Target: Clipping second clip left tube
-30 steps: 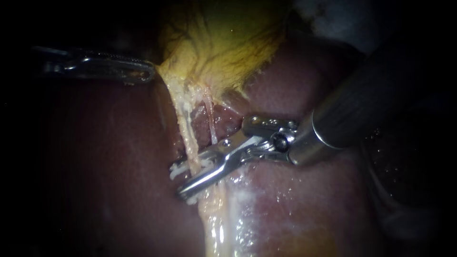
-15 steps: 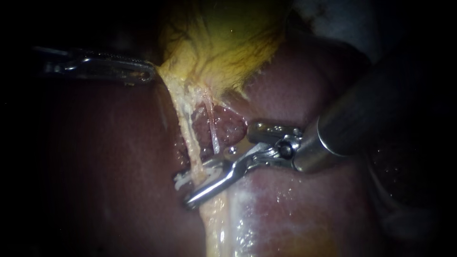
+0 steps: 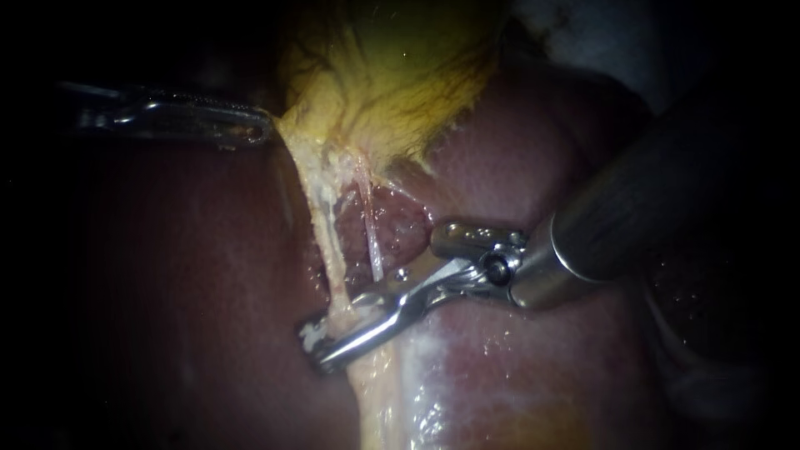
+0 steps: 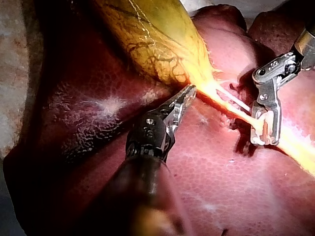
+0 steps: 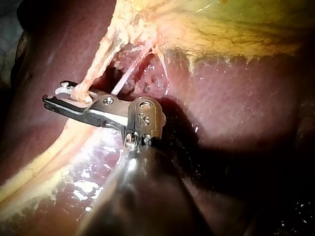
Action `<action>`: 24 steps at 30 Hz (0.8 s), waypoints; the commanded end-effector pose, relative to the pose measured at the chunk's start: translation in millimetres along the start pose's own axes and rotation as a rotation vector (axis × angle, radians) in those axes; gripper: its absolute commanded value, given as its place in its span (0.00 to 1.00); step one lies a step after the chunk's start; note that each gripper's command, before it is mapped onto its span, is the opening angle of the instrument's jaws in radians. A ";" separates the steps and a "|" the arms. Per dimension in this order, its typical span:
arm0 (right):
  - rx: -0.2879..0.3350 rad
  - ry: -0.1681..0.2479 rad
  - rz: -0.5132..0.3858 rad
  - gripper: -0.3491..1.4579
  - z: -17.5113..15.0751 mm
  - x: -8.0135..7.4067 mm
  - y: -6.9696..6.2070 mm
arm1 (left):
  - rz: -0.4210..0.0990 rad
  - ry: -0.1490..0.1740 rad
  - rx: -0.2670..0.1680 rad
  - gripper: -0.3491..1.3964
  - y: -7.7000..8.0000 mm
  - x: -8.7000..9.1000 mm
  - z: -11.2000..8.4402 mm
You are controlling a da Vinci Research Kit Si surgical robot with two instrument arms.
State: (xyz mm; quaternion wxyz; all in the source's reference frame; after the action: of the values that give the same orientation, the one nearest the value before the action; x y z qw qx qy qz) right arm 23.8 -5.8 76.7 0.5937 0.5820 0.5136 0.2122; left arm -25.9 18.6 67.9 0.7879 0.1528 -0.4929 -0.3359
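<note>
The yellow gallbladder [image 3: 400,75] lies on the dark red liver [image 3: 183,275]. Two strands run down from it: the thicker pale left tube [image 3: 329,242] and a thin right tube [image 3: 372,242]. My right instrument [image 3: 313,343] comes in from the upper right, and its jaws stand across the left tube, still partly open around it, with a white clip [image 3: 310,335] between them not yet closed. The right wrist view shows the left tube [image 5: 101,59] passing between those jaws [image 5: 55,101]. My left instrument [image 3: 250,131] is shut on the gallbladder's edge and holds it out to the left; the left wrist view shows that grip [image 4: 187,93].
Glistening pale fatty tissue [image 3: 392,392] runs down the liver below the clip. A bare red patch [image 3: 400,221] lies between the tubes, near the right instrument's metal wrist [image 3: 475,246]. White cloth [image 3: 583,33] shows at the far upper right.
The right instrument's jaws have drawn closer together on the white clip around the left tube, after shifting slightly along it. The left instrument has held still.
</note>
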 end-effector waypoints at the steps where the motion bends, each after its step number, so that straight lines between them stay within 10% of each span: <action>1: -0.001 0.000 0.005 0.12 -0.1 0.1 0.0 | 0.000 0.000 0.000 0.00 0.0 0.0 0.0; 5: -0.001 0.000 0.011 0.00 -0.1 0.1 0.1 | 0.000 0.000 0.000 0.00 0.0 0.0 0.0; 24: -0.001 -0.016 0.005 0.00 0.0 -0.9 0.8 | 0.000 0.000 0.000 0.00 0.0 0.0 0.0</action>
State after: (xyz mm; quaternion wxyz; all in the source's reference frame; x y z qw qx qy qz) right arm 23.7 -6.4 77.8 0.5975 0.5846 0.5073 0.2094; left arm -25.9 18.6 68.0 0.7880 0.1527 -0.4929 -0.3359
